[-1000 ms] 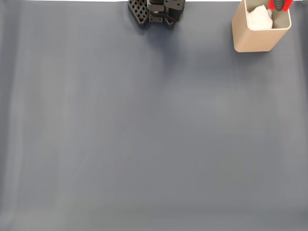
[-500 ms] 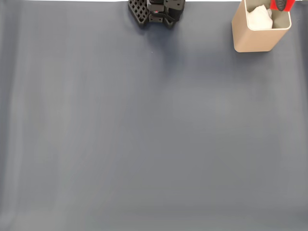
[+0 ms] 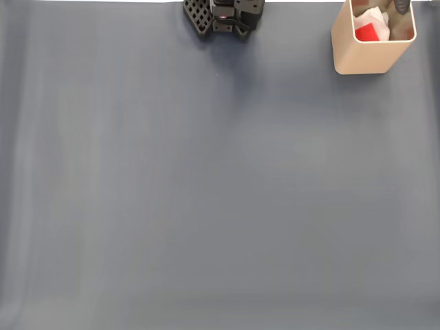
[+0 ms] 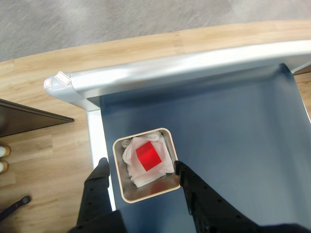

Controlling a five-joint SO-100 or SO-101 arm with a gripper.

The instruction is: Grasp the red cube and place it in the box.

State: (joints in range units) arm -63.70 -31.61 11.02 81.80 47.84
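The red cube (image 4: 148, 156) lies inside the beige box (image 4: 146, 196), resting on crumpled white paper (image 4: 131, 150). In the wrist view my gripper (image 4: 141, 163) hangs open above the box, one black finger (image 4: 101, 170) outside its left wall and the other finger (image 4: 183, 174) outside its right wall. Nothing is between them but the box below. In the fixed view the box (image 3: 364, 58) stands at the top right corner of the mat with the cube (image 3: 368, 32) showing inside, and a dark bit of the gripper (image 3: 402, 5) sits over its far rim.
The arm's black base (image 3: 223, 15) stands at the top middle of the blue-grey mat (image 3: 206, 172). The box is close to the table's silver edge (image 4: 194, 63); wooden floor (image 4: 39, 145) lies beyond.
The cube was held at the top edge above the box's far rim; it has now dropped onto the paper inside the box, and the gripper has let go.
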